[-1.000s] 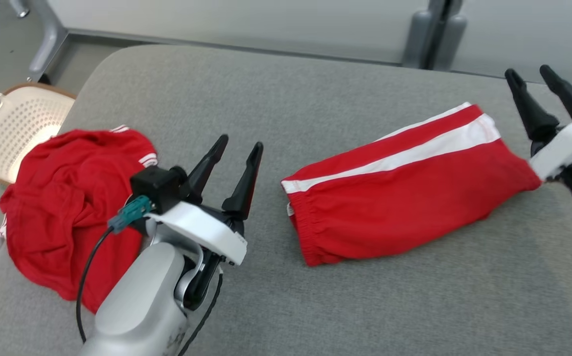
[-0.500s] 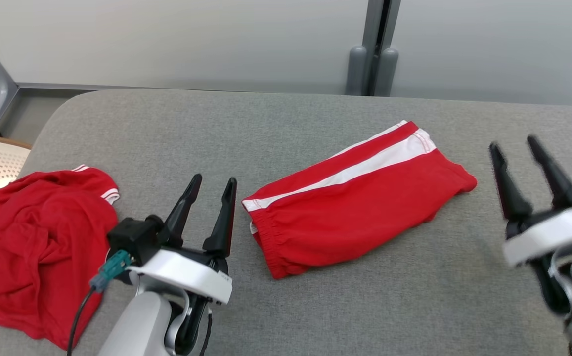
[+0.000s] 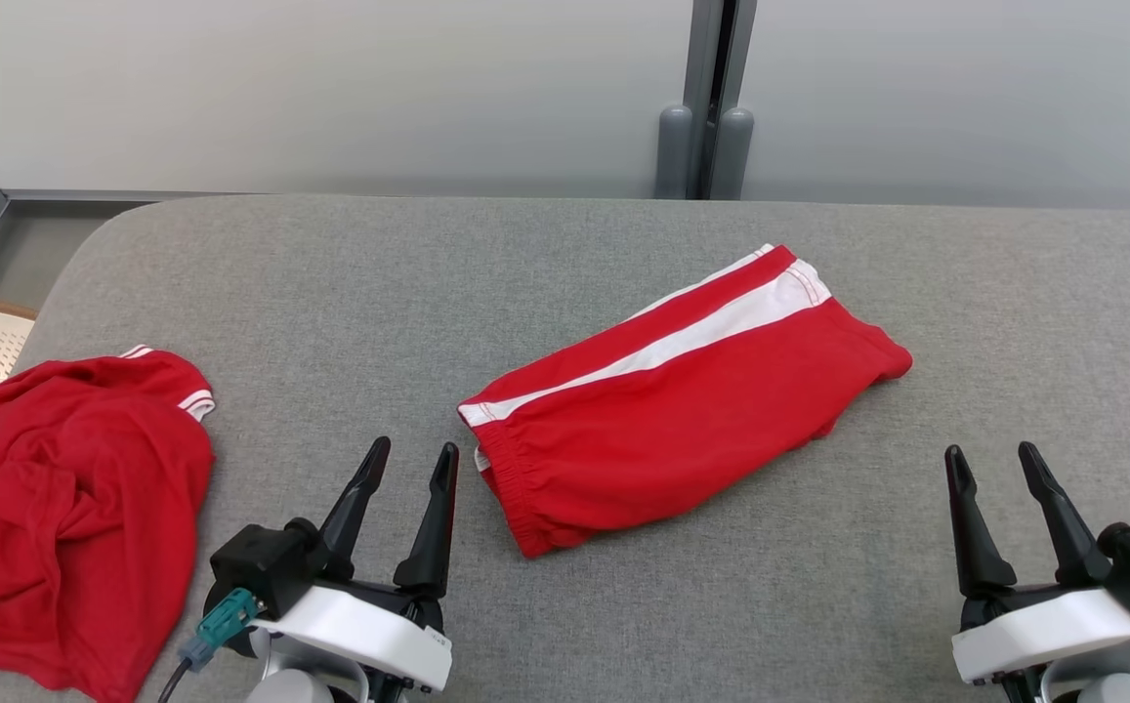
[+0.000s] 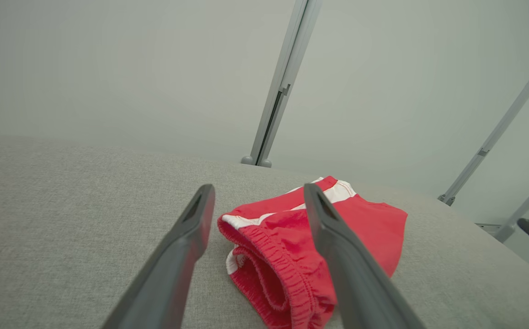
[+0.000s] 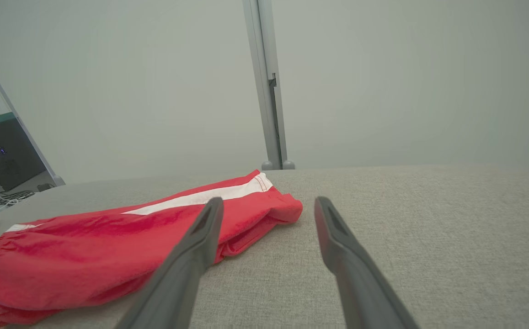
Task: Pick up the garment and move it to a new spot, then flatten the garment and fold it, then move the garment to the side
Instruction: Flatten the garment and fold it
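Two red garments lie on the grey padded table [image 3: 565,254]: a crumpled red jersey [image 3: 66,517] at far left, then the left gripper [image 3: 415,447], jaws spread and empty, then the folded red shorts with a white side stripe [image 3: 682,420] mid-table, then the right gripper [image 3: 989,452], also spread and empty. Folding looks done; next, grip the shorts and shift them aside.

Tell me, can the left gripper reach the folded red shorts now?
Probably yes: the open left gripper sits just beside the shorts at their waistband end, with only bare grey surface between them.
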Available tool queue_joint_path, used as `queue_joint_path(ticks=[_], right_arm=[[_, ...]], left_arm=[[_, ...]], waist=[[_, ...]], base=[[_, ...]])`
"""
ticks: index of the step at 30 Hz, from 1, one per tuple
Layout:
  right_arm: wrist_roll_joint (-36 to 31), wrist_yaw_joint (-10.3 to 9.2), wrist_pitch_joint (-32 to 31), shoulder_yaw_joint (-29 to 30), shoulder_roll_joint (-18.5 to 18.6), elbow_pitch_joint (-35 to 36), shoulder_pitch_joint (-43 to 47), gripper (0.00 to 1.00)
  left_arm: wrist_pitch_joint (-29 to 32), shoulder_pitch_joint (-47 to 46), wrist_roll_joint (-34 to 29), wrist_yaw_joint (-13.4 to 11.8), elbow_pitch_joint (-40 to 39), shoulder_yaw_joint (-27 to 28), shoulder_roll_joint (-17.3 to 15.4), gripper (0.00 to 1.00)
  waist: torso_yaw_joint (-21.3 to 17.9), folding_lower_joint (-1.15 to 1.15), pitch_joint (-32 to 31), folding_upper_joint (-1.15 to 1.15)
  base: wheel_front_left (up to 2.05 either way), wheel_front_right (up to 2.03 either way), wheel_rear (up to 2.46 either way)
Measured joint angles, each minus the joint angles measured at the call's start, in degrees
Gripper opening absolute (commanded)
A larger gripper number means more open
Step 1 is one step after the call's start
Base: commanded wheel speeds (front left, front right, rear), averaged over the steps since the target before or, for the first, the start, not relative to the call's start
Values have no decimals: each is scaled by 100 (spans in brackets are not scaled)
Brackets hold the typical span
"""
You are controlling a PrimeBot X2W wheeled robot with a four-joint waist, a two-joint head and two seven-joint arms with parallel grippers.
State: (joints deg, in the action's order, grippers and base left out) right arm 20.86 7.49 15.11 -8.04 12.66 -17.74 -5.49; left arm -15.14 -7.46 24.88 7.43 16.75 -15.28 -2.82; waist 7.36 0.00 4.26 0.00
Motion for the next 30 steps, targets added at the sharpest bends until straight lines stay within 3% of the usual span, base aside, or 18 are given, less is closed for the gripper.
queue_joint_path(ticks=[4, 7, 12, 13, 18, 25, 30], right_arm=[[51, 0, -1, 33, -54, -11, 57, 100], [468, 0, -159, 56, -133, -56, -19, 100], [1946, 0, -938, 327, -388, -138, -311, 100], [2566, -1, -1290, 577, -454, -187, -415, 100], [3489, -1, -2101, 1073, -521, -393, -700, 100], [3778, -1, -2784, 1623, -614, -803, -1154, 100], [3209, -1, -2886, 1973, -620, -1344, -1520, 100]], left_arm=[[0, 6, 31, 0, -33, -32, 2, 100], [0, -31, 38, 0, -31, -64, 1, 100], [0, -114, 355, -45, -35, -111, -2, 100], [0, -143, 410, -71, -47, -181, 2, 100], [1, -196, 475, -145, -62, -342, 1, 100], [0, -254, 515, -201, -137, -481, 2, 100], [0, -312, 550, -246, -240, -569, 1, 100]], waist=[[46, 0, 46, 0], [112, 0, 94, 0], [269, 0, 196, 0], [351, 0, 258, 0], [611, 0, 413, 0], [959, 0, 648, 0], [1139, 0, 784, 0]], base=[[0, 0, 0], [0, 0, 0], [0, 0, 0], [0, 0, 0], [0, 0, 0], [0, 0, 0], [0, 0, 0]])
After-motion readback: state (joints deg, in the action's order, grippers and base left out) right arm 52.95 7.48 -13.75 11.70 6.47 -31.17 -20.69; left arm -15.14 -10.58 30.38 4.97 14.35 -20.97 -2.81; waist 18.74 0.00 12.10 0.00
